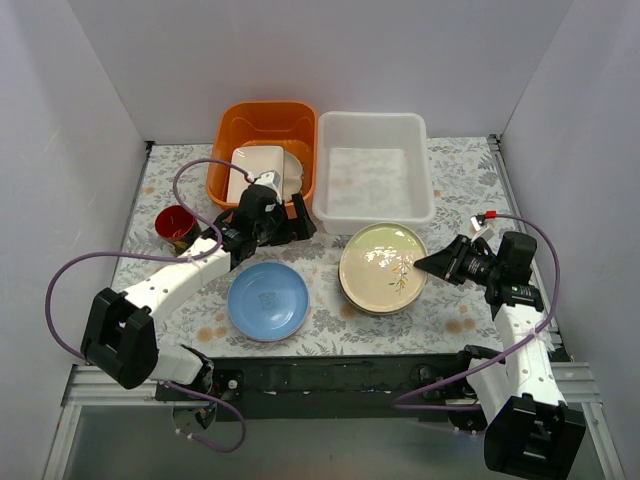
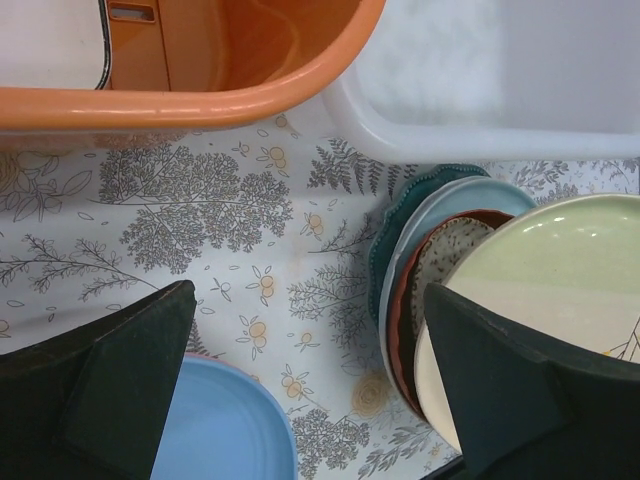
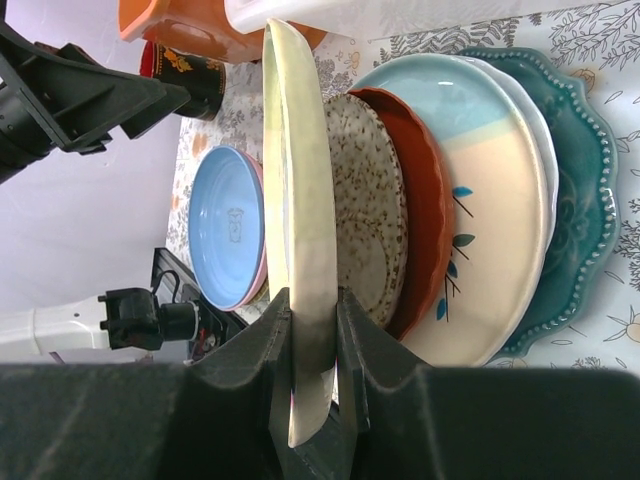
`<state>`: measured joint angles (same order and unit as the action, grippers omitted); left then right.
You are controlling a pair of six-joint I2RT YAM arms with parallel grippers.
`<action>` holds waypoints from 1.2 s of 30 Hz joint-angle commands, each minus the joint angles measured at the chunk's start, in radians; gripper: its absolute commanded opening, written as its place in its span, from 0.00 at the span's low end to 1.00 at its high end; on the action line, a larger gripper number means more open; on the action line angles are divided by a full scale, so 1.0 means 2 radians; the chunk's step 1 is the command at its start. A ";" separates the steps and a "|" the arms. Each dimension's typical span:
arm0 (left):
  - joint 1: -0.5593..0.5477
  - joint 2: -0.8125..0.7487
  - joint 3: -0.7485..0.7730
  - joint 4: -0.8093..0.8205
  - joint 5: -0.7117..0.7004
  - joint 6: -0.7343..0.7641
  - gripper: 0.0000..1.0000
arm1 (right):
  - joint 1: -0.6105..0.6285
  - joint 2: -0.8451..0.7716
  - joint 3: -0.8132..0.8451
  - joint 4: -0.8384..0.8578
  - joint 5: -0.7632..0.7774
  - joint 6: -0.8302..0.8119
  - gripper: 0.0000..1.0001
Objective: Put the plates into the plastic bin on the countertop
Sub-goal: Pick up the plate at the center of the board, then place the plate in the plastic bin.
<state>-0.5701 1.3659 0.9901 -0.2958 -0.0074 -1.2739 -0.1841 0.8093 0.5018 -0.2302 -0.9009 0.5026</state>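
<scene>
The right gripper (image 3: 310,310) was clenched on the near rim of the pale cream plate (image 3: 295,180), the top one of the stack (image 3: 480,230) at centre right of the overhead view. That plate was held up clear of the speckled one under it. The left gripper (image 1: 298,222) hung released, jaws wide apart, over bare surface (image 1: 455,310) just below the orange tub (image 1: 262,108).

The plastic bin (image 1: 375,215), at upper centre right and just above the stack, held nothing, so no plate had been placed. Judging from this, the task was at its very start: the gripped plate, the several beneath it, and the blue plate (image 1: 267,300) at lower centre, with a pink rim showing under it, all remained to go in.
</scene>
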 commanded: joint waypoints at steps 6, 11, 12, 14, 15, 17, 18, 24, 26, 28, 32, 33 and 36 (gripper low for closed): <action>0.004 0.005 0.003 -0.004 0.042 0.012 0.98 | -0.003 0.000 0.060 0.071 -0.050 0.048 0.01; 0.004 0.011 -0.010 0.018 0.059 0.007 0.98 | -0.003 0.012 0.067 0.084 -0.057 0.062 0.01; 0.004 0.012 -0.013 0.020 0.059 0.006 0.98 | -0.003 0.014 0.067 0.093 -0.058 0.065 0.01; 0.004 0.017 -0.016 0.023 0.060 0.003 0.98 | -0.003 0.019 0.070 0.106 -0.062 0.080 0.01; 0.004 0.017 -0.018 0.024 0.061 0.003 0.98 | -0.004 0.022 0.073 0.110 -0.064 0.082 0.01; 0.004 0.018 -0.021 0.027 0.064 0.002 0.98 | -0.003 0.032 0.080 0.111 -0.066 0.091 0.01; 0.004 0.020 -0.022 0.027 0.064 0.002 0.98 | -0.004 0.036 0.086 0.128 -0.068 0.095 0.01; 0.006 0.014 -0.033 0.036 0.077 -0.008 0.98 | -0.004 0.073 0.119 0.143 -0.064 0.105 0.01; 0.007 0.011 -0.039 0.044 0.081 -0.013 0.98 | -0.003 0.081 0.125 0.169 -0.063 0.118 0.01; 0.007 0.008 -0.044 0.050 0.087 -0.015 0.98 | -0.003 0.094 0.129 0.187 -0.060 0.137 0.01; 0.008 0.010 -0.044 0.051 0.093 -0.016 0.98 | -0.003 0.118 0.143 0.235 -0.053 0.167 0.01; 0.008 0.011 -0.043 0.051 0.094 -0.016 0.98 | -0.002 0.131 0.148 0.242 -0.050 0.172 0.01; 0.008 0.013 -0.043 0.054 0.097 -0.017 0.98 | -0.002 0.157 0.174 0.261 -0.046 0.187 0.01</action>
<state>-0.5591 1.4147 0.9085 -0.2077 0.1627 -1.3033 -0.1860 1.0912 0.7250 0.1040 -0.9482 0.7700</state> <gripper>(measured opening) 0.982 0.260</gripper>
